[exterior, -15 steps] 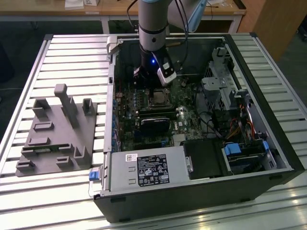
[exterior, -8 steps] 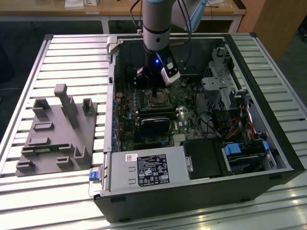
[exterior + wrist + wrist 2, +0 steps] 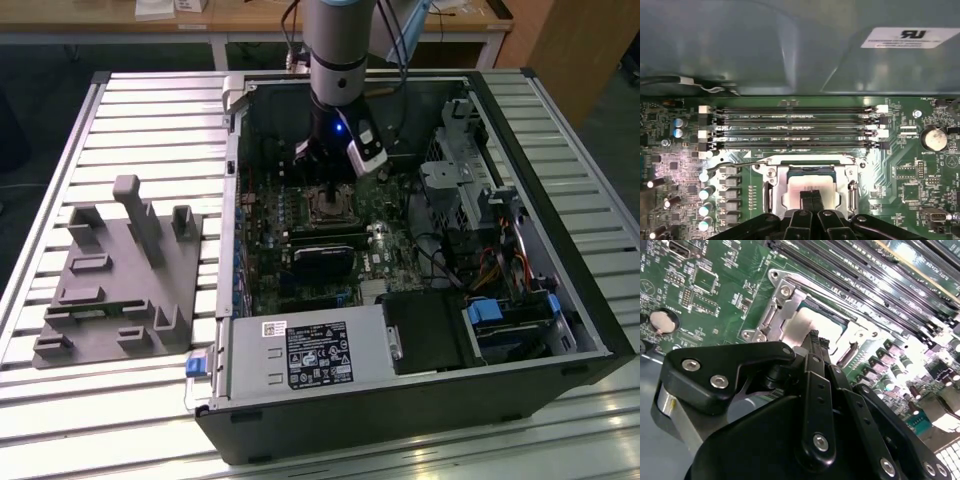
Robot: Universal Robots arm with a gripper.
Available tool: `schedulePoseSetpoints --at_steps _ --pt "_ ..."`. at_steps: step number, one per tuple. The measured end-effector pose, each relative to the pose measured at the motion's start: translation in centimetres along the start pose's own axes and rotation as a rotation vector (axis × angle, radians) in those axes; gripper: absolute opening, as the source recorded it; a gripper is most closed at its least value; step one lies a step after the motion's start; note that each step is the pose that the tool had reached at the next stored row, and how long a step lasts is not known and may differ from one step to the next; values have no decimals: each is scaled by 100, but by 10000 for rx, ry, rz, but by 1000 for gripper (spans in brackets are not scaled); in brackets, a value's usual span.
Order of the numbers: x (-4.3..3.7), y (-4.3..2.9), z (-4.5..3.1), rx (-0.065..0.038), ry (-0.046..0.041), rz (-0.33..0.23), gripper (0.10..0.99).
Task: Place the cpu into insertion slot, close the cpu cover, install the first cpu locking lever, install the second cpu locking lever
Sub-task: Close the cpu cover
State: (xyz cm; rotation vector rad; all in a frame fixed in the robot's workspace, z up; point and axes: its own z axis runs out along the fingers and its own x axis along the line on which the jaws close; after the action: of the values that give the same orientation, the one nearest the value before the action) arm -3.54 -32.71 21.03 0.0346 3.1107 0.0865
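Gripper (image 3: pixel 812 194): fingers pressed together, nothing between them; tips down at the cpu's top.
Cpu (image 3: pixel 795 192): sits in the insertion slot (image 3: pixel 328 207) — pale top showing.
Cpu cover (image 3: pixel 773 176): lying flat around the chip.
Surroundings: green motherboard (image 3: pixel 910 170) — memory slots (image 3: pixel 795 127) just beside the socket.

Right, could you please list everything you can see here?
table: one, silver slats, under everything
tray: one, grey, exterior view's left, on the table
computer case: one, black, on the table
circuit board: one, green, inside the case
chip: one, silvery, on the board
cover: one, silver frame, around the chip
memory slots: eight, black, beside the cover
battery: one, silver coin, on the board
arm: one, grey, above the case
gripper: one, black, shut, at the chip
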Motion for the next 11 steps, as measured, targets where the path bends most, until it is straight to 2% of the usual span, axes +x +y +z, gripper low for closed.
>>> schedulePoseSetpoints --at_steps 4,11 --pt "-2 3 -34 1 0 1 106" --pt "-6 10 -164 -1 -1 1 106"
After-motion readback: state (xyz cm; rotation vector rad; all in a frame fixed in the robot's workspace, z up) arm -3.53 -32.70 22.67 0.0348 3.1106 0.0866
